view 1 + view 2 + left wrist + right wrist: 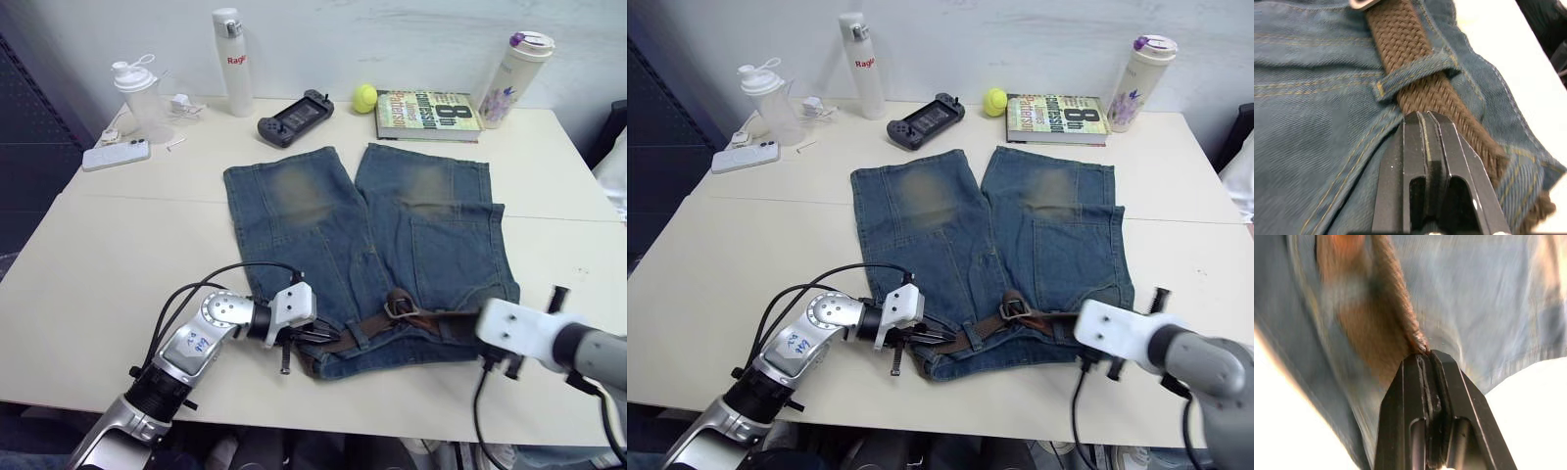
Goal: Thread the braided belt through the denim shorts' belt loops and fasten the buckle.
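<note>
Looks mid-threading; the left end effector (1425, 117) is pressed together against the braided belt (1420, 83) just past a belt loop (1415, 73); the right end effector (1425, 355) is clamped on the belt's end, and next it probably needs pulling further through the buckle (400, 305).

Your two head views look forward and down over the table (118, 284), sharing nearly the same scene of the denim shorts (392, 235). Your wrist views sit very close along each hand, both facing the braided belt (1415, 58) on the waistband.
</note>
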Robot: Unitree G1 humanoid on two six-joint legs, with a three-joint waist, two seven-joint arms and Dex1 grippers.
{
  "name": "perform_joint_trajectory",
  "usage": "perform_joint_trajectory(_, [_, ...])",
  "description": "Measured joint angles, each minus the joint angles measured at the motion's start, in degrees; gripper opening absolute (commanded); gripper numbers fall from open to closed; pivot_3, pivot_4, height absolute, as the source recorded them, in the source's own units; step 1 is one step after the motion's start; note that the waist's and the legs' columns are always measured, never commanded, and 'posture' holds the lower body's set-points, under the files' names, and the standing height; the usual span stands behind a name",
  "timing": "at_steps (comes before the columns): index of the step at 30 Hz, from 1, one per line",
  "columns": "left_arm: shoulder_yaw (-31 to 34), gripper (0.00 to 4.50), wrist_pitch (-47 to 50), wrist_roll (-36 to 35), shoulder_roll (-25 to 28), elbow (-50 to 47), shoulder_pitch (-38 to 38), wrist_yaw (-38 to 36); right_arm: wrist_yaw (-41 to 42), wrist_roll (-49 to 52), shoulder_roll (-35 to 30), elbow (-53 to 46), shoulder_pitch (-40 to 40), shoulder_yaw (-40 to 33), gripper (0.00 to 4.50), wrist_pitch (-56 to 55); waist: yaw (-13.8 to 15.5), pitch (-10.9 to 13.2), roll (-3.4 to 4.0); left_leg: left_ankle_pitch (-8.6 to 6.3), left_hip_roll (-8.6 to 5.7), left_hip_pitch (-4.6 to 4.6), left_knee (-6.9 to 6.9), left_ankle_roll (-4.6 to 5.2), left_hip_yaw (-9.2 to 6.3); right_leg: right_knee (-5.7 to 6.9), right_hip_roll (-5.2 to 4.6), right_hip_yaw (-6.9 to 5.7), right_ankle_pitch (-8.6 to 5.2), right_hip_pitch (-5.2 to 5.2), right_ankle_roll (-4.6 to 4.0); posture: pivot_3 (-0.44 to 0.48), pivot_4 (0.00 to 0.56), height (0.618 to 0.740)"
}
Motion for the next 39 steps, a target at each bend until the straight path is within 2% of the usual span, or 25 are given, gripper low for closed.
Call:
perform_joint_trajectory(3, [0.6, 0.05, -0.6, 0.0, 0.3, 0.1, 0.6, -0.4, -0.2, -1.7, 0.0, 2.2, 3.5, -3.6, 0.0, -2.9, 0.1, 0.0, -0.02, -0.01, 0.0, 0.01, 0.0, 0.01, 0.0, -0.02, -0.01, 0.02, 0.0, 0.02, 0.0, 0.0, 0.15, 0.74])
perform_joint_trajectory(8, [1.0, 0.05, -2.4, 0.0, 1.5, 0.2, 1.3, -0.6, -6.6, -6.3, 3.0, 4.7, -2.0, -3.7, 0.0, 2.2, 0.1, -0.1, 0.1, 0.0, -0.01, -0.01, -0.01, 0.0, 0.0, -0.03, -0.02, 0.06, 0.0, -0.02, 0.0, 0.0, 0.15, 0.74])
perform_joint_trajectory(13, [1.6, 0.05, -2.4, 0.0, 1.7, 0.0, 1.7, -0.6, -9.0, -8.0, 6.9, 3.4, -5.0, 1.7, 0.0, 6.9, 0.3, -0.2, 0.17, 0.0, -0.02, -0.02, -0.03, 0.0, 0.0, -0.04, -0.02, 0.07, 0.0, -0.02, 0.0, 0.0, 0.15, 0.74])
perform_joint_trajectory(21, [3.5, 0.05, -2.3, -0.6, 1.5, 0.2, 2.3, -1.1, -8.7, -8.3, 7.0, 2.3, -7.0, 6.6, 0.0, 8.7, -0.1, -0.2, 0.24, 0.01, -0.01, 0.0, -0.04, -0.02, 0.0, 0.01, 0.0, 0.08, 0.0, -0.04, -0.01, 0.0, 0.15, 0.74])
perform_joint_trajectory(26, [6.5, 0.05, -0.4, -4.1, 1.9, 0.0, 3.8, -3.1, -8.9, -9.6, 6.2, 2.8, -9.7, 10.5, 0.0, 8.7, -0.6, -0.2, 0.19, 0.02, 0.02, -0.01, -0.06, -0.04, 0.0, 0.03, 0.01, 0.08, -0.02, -0.1, -0.04, 0.0, 0.15, 0.74])
perform_joint_trajectory(29, [9.3, 0.0, 1.2, -6.2, 4.3, -1.4, 5.6, -4.4, -9.0, -10.1, 5.9, 3.4, -9.8, 12.5, 0.98, 8.4, -0.8, -0.1, 0.16, 0.03, 0.02, -0.03, -0.09, -0.05, 0.0, 0.02, 0.0, 0.07, -0.03, -0.11, -0.06, 0.0, 0.15, 0.74])
perform_joint_trajectory(31, [11.0, 0.0, 2.4, -7.1, 5.4, -3.0, 6.9, -4.8, -9.0, -9.9, 6.0, 3.6, -9.6, 12.5, 2.05, 8.5, -0.9, -0.1, 0.11, 0.03, 0.02, -0.03, -0.08, -0.05, -0.01, 0.03, 0.0, 0.07, -0.03, -0.11, -0.06, 0.0, 0.15, 0.74])
perform_joint_trajectory(33, [12.1, 0.0, 3.5, -7.9, 6.2, -3.9, 8.0, -4.9, -8.8, -9.6, 6.1, 3.6, -9.0, 12.4, 2.8, 8.6, -1.0, -0.1, 0.08, 0.03, 0.02, -0.03, -0.08, -0.05, -0.01, 0.02, -0.01, 0.07, -0.03, -0.1, -0.06, 0.0, 0.15, 0.74])
perform_joint_trajectory(36, [14.0, 0.0, 5.2, -9.1, 7.1, -5.6, 8.7, -4.8, -8.3, -8.9, 6.2, 3.6, -8.3, 11.2, 4.28, 8.7, -0.9, -0.1, 0.04, 0.03, 0.02, -0.05, -0.08, -0.05, -0.02, 0.01, -0.01, 0.07, -0.03, -0.09, -0.06, 0.0, 0.15, 0.74])
perform_joint_trajectory(39, [16.7, 0.0, 7.9, -11.3, 7.2, -7.4, 8.0, -3.7, -5.2, -4.8, 6.2, 2.8, -7.9, 7.5, 4.4, 9.2, -0.8, -0.1, -0.01, 0.02, 0.02, -0.07, -0.08, -0.04, -0.03, 0.0, -0.01, 0.05, -0.03, -0.1, -0.06, 0.0, 0.15, 0.74])
